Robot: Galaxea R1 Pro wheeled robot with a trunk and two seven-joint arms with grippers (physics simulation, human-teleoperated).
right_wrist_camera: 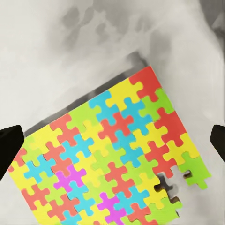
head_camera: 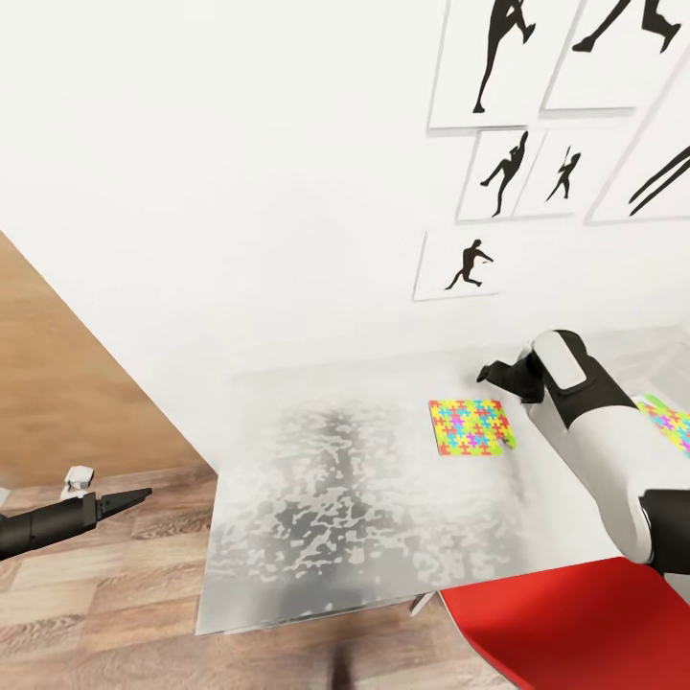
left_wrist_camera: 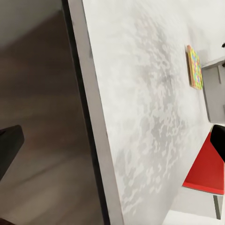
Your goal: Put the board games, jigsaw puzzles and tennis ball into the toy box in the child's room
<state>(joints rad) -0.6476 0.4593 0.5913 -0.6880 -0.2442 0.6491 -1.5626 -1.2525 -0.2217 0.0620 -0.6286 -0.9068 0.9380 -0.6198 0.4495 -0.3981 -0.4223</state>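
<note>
One jigsaw puzzle [head_camera: 470,426] lies flat on the light-grey table [head_camera: 335,498], near the wall. My right gripper [head_camera: 491,374] hovers just above its far edge and is open. In the right wrist view the puzzle [right_wrist_camera: 112,159] lies between the spread fingertips [right_wrist_camera: 9,140], untouched. A second jigsaw puzzle [head_camera: 673,424] peeks out past my right forearm at the picture's edge. My left gripper [head_camera: 129,498] hangs open and empty over the floor, left of the table. A pale grey box-like shape [left_wrist_camera: 213,89] beyond the puzzle [left_wrist_camera: 194,68] may be the toy box. Board games, tennis ball and bed are out of view.
A red chair [head_camera: 575,623] sits at the table's near right corner. The white wall with black sports-silhouette pictures [head_camera: 479,259] runs right behind the table. Wood-plank floor [head_camera: 96,594] lies to the left of the table's edge [left_wrist_camera: 91,117].
</note>
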